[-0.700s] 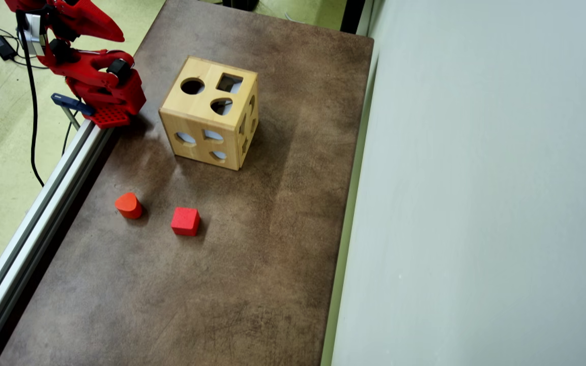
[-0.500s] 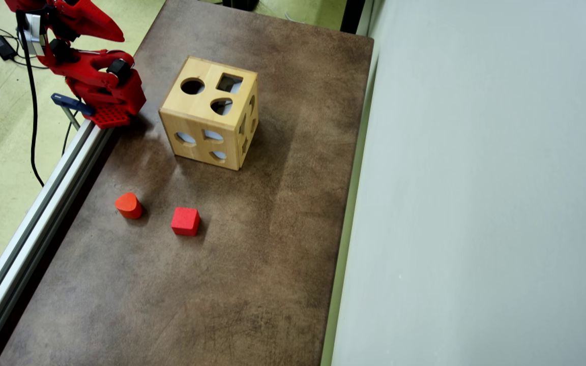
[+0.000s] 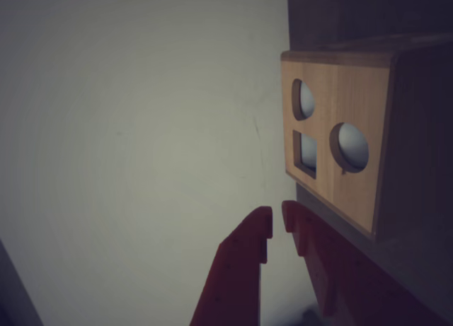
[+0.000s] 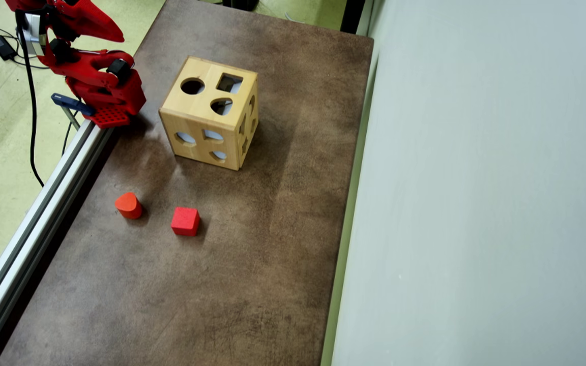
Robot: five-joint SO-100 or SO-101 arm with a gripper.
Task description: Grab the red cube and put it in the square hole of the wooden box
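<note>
The gripper (image 3: 277, 225), fingers pressed nearly together and holding nothing, sits well apart from the red cube (image 4: 185, 221) at seven o'clock of the wooden box (image 4: 208, 113)

The wrist view is dim and lies on its side. In it the wooden box (image 3: 354, 149) runs off the right edge, and neither the red cube nor the teardrop block appears. The gripper (image 3: 277, 227) shows only its red fingertips; the rest is cut by the bottom edge. In the overhead view the red arm (image 4: 89, 76) is cropped by the top left corner, but its gripper can be made out. The box's far and left faces are hidden there.
</note>
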